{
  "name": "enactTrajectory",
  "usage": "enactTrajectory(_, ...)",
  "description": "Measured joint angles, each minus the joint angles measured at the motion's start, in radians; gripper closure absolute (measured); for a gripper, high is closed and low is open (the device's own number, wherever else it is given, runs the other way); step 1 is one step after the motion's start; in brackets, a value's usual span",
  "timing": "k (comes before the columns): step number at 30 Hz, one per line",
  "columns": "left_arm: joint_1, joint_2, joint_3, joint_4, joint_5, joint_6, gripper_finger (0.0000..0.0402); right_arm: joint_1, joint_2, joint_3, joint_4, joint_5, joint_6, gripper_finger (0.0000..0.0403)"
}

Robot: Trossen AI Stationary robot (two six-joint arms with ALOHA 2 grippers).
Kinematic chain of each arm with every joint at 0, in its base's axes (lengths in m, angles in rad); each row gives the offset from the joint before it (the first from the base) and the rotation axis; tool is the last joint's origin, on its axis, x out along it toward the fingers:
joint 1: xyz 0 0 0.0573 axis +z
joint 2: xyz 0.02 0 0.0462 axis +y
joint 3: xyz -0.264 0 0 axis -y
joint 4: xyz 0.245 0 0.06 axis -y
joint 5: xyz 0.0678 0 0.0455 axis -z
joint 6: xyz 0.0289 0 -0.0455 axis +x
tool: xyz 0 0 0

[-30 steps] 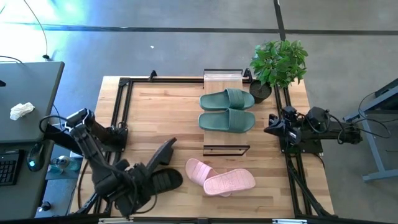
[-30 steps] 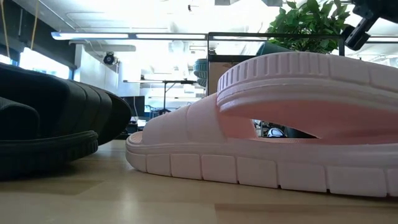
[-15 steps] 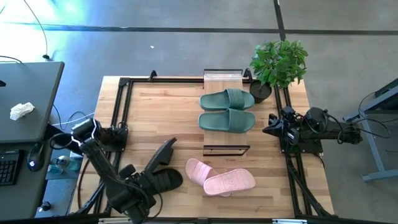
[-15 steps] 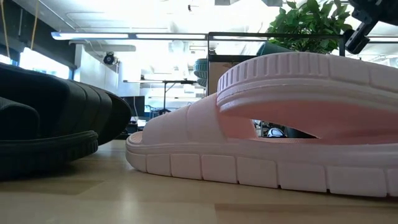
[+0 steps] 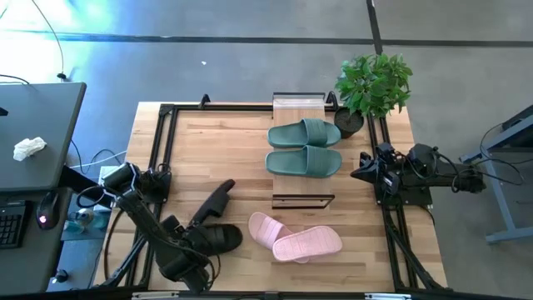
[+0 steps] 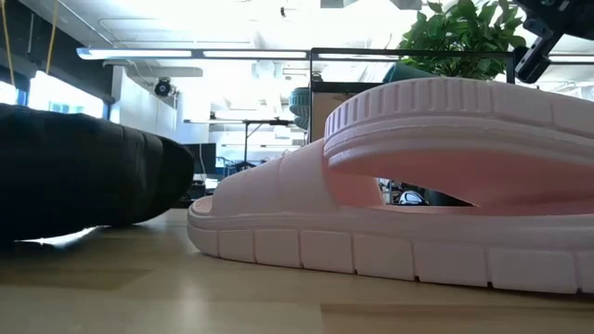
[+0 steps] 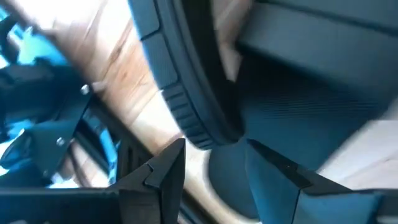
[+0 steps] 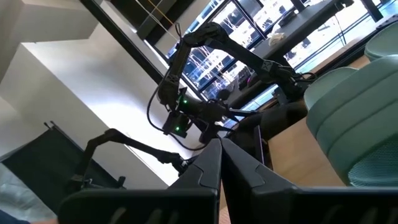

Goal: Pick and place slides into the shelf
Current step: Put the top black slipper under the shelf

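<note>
The sage green slides (image 5: pixel 304 147) lie side by side on the shelf (image 5: pixel 302 200), a low black-framed rack at the table's middle. The pale pink slides (image 5: pixel 296 237) lie overlapping on the table near the front edge and fill the low view (image 6: pixel 418 186). The two black slides sit to their left: one (image 5: pixel 215 202) stands tilted on edge, and the other (image 5: pixel 221 239) lies by my left gripper (image 5: pixel 198 243), which is part open. My right gripper (image 5: pixel 360 173) is shut and waits at the table's right edge beside the shelf. My left gripper (image 7: pixel 217 165) has the black slide's sole rim (image 7: pixel 199 134) at one end just ahead of its two fingers (image 7: pixel 165 171), not yet gripped. It comes in low from the table's near left corner. In the low view the slide (image 6: pixel 83 181) is raised off the tabletop on its left side, with light showing beneath.
A potted plant (image 5: pixel 373 83) stands at the far right corner next to the shelf. A black metal frame (image 5: pixel 162 133) runs along the table's edges. A dark desk with a keyboard (image 5: pixel 33 142) lies beyond the left edge. Bare wood (image 5: pixel 216 146) spreads left of the shelf.
My left arm has lowered toward the tabletop while staying at the black slides. The black slide by its open fingers has come up off the tabletop at one side, and the tilted black slide has shifted slightly. The right arm and the other slides have kept still.
</note>
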Motion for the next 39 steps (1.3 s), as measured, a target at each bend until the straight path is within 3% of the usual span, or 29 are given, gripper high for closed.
enactTrajectory(25, -0.008, -0.001, -0.001, -0.022, -0.025, -0.091, 0.0250, 0.000, 0.000, 0.000, -0.024, -0.001, 0.000, 0.0402)
enactTrajectory(34, -0.008, -0.003, -0.035, -0.023, 0.009, -0.106, 0.0250, 0.000, 0.000, 0.000, -0.033, -0.003, 0.008, 0.0402)
enactTrajectory(39, -0.009, -0.003, -0.036, -0.022, -0.056, -0.083, 0.0250, 0.000, 0.000, 0.000, -0.032, -0.003, 0.008, 0.0402)
